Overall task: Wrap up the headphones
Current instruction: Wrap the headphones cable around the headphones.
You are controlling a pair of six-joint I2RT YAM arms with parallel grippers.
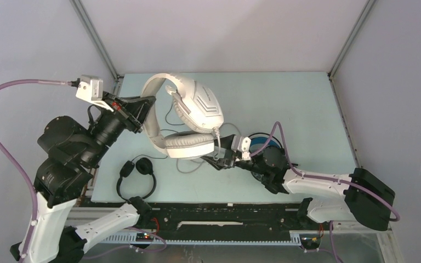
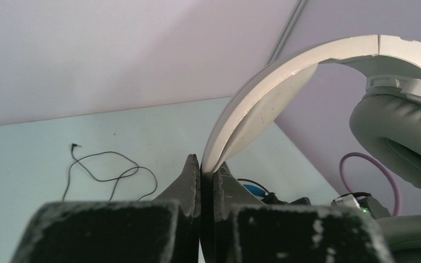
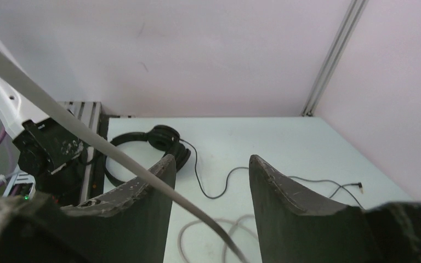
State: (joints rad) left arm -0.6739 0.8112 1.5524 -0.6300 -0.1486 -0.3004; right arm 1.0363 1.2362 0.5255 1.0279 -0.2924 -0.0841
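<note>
I am driving this from far away, and it looks like a robot lab. Plain pale walls (image 1: 219, 33) and metal posts (image 1: 96, 38) box in a light blue worktop (image 1: 307, 98). Two robot arms (image 1: 68, 148) sit by a dark rail (image 1: 225, 220) with wires, and purple cables (image 1: 33, 81) loop around.

large headphones (image 1: 197, 104) centre, small headphones (image 1: 143, 166) front-left

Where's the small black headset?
Top view: the small black headset lies at the table's near left edge, beside the left arm, in front of the white headphones.
</note>
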